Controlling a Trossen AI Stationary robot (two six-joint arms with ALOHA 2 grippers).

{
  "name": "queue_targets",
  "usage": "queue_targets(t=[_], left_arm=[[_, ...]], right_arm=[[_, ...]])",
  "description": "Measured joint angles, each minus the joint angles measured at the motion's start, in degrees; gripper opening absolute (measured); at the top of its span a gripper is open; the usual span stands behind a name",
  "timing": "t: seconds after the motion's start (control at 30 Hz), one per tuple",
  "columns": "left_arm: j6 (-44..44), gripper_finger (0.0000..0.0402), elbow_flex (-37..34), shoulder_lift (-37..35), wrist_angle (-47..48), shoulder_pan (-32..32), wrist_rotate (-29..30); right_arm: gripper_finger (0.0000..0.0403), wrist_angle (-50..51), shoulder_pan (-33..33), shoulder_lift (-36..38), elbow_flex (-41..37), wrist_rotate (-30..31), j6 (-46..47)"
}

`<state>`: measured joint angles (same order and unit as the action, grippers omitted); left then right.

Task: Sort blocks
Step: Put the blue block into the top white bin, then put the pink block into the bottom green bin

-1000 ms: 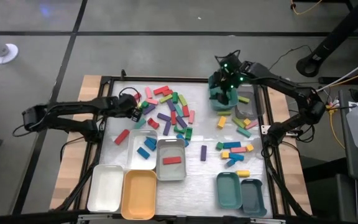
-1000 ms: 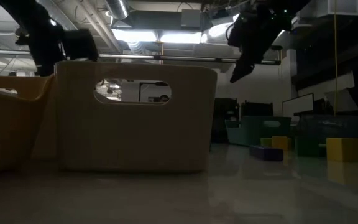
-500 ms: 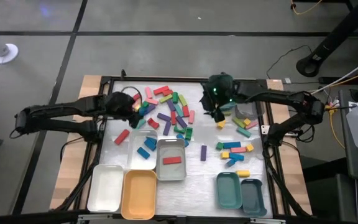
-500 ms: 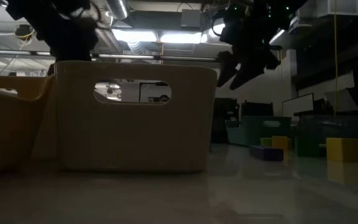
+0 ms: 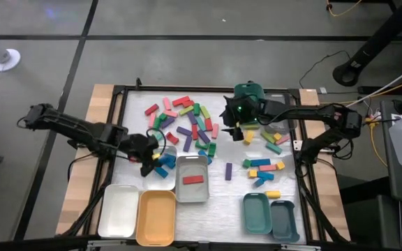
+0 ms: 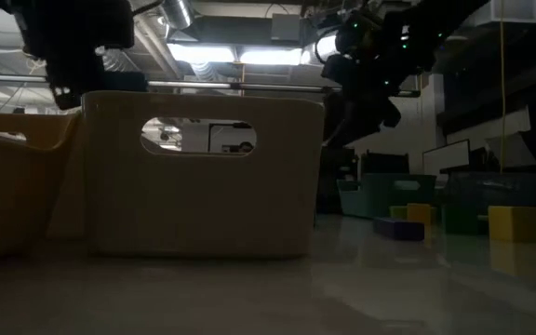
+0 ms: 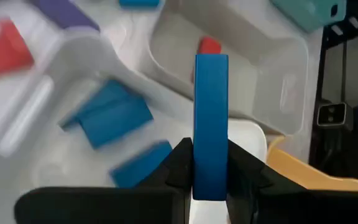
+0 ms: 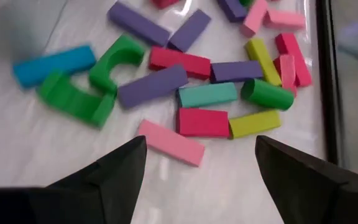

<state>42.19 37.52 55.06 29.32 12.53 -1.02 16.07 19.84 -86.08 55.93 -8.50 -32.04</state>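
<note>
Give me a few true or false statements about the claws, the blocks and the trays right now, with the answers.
1. The left claw grips a blue block. True.
2. The right claw holds a pink block. False: it is open and holds nothing.
3. A red block lies in the grey tray. True.
4. The orange tray is full of blocks. False: no blocks in it.
</note>
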Motion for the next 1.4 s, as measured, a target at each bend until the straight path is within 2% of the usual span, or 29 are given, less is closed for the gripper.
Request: queue_targets(t=[0.23, 0.47, 0.7, 0.83, 1.07, 1.4], left_arm=[[12.5, 0.0071, 0.0, 5.1, 0.6, 3.0, 0.1], [14.8, 0.0106, 0.0, 9.1, 1.1, 3.1, 0.1], [14.8, 0.0131, 0.0, 11.1, 1.6, 3.0, 0.1], [14.9, 0.0136, 0.0, 11.2, 1.5, 3.0, 0.1], [14.9, 0.0134, 0.0, 11.1, 1.5, 3.0, 0.1], [13.0, 0.0134, -0.1, 11.1, 1.5, 3.0, 0.2]], right_arm=[[0.0298, -7.8, 0.0, -6.7, 0.0, 1.8, 18.3], [0.0298, -10.1, 0.0, -11.9, 0.0, 15.0, 32.1], [0.0298, -9.9, -0.7, -12.6, 0.0, 14.2, 48.5], [0.0298, -10.2, -3.0, -12.8, 0.0, 18.1, 51.6], [0.0298, -9.7, -9.1, -14.3, 0.0, 29.9, 53.3], [0.0298, -10.0, -11.3, -14.5, 0.0, 33.4, 65.9]])
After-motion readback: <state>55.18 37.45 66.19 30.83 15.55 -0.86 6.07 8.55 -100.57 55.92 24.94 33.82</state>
